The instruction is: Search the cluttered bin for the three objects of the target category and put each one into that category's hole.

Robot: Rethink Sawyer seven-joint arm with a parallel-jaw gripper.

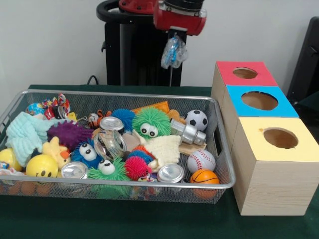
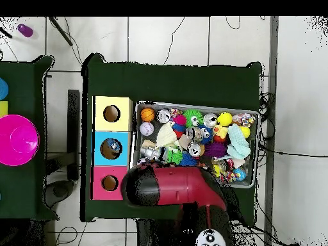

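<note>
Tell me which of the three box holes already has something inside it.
The middle one, the hole in the blue-topped box: the overhead view shows something pale inside it, while the yellow-topped and red-topped boxes' holes look dark and empty.

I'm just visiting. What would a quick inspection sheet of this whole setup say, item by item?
Surface: table covered in dark green cloth.
Job's things: wire-mesh bin full of toys; one clear bottle with blue label hanging in the air; blue-topped box's hole unobstructed.
Clutter: soccer ball, baseball, silver can, metal flask, fuzzy toys with eyes.
Grippers: gripper raised behind the bin, shut on the bottle.
Cables: several cables lying loose on the tiled floor.
Surroundings: red-topped box and yellow-topped box on either side of the blue one; pink round object on a neighbouring table.
</note>
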